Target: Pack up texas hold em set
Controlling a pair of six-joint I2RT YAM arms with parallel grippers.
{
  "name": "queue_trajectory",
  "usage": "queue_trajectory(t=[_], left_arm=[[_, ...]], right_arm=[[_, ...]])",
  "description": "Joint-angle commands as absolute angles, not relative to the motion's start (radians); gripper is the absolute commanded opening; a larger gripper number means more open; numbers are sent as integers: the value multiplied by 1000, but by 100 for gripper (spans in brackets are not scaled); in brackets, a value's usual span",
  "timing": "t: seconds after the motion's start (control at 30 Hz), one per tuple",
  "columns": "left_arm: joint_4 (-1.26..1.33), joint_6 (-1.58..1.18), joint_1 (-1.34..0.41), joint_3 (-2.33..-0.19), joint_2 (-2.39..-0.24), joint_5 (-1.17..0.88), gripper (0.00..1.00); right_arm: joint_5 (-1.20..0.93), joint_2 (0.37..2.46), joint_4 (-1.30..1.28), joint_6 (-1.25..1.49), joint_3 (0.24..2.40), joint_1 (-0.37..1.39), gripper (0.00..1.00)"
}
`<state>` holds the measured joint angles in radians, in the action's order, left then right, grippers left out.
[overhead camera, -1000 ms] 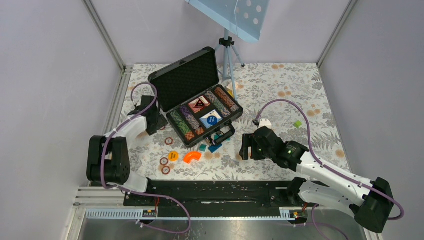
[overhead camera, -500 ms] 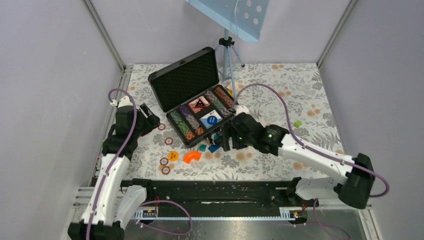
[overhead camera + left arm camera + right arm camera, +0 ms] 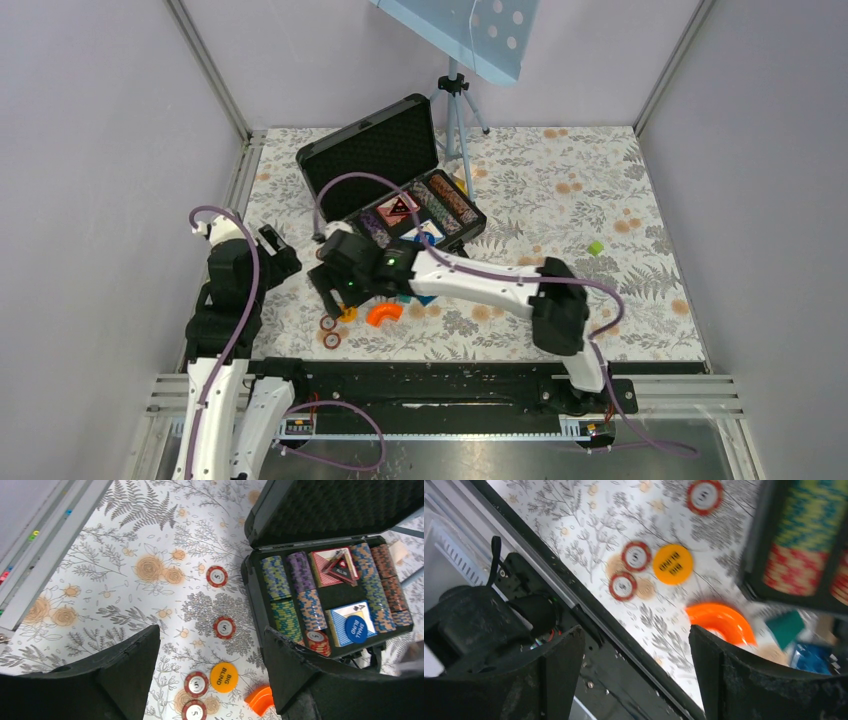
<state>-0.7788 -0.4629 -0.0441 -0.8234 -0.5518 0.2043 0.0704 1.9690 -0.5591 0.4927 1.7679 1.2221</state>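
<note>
The right arm has swung from the right side of the worktop (image 3: 560, 190) clear across the front of the briefcase (image 3: 372, 160). The right fingers (image 3: 330, 290) now hang over the loose chips (image 3: 328, 323) at the near left. They stand wide apart with nothing between them. The left arm has drawn back from the briefcase's left side toward the left edge. The left fingers (image 3: 278, 258) have spread and are also apart and empty. The briefcase and the loose pieces lie where they did a second ago.

The briefcase sits open at the far left of the worktop, its lid leaning back. Its foam holds rows of chips (image 3: 280, 577), a red deck (image 3: 320, 575) and a blue deck (image 3: 340, 625). A tripod (image 3: 455, 100) stands just behind its right corner.

Four loose chips lie on the cloth to the left of and in front of it. Two of them are just beside an orange disc (image 3: 224, 677) and near the black rail (image 3: 634, 665) along the near edge. An orange curved piece (image 3: 260, 700) and a teal block (image 3: 786, 625) lie close to the briefcase's front.

The metal frame (image 3: 238, 190) at the left edge runs close beside the left arm. The widest open stretch is the right half of the worktop, where a small green block (image 3: 596, 247) lies.
</note>
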Motion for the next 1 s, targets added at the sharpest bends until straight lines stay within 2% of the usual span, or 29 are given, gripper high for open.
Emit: queue_trajectory(t=[0.0, 0.3, 0.63, 0.97], left_arm=[[-773, -439, -34, -833, -558, 304, 75], [-770, -446, -32, -810, -520, 327, 77], [-766, -442, -32, -806, -517, 317, 77], [-765, -445, -32, -807, -520, 328, 77]], right_arm=[[7, 2110, -621, 453, 1937, 1256, 82], [-5, 2327, -677, 336, 2115, 1258, 79], [135, 2384, -662, 287, 2113, 1256, 75], [154, 2429, -661, 282, 2117, 1239, 67]])
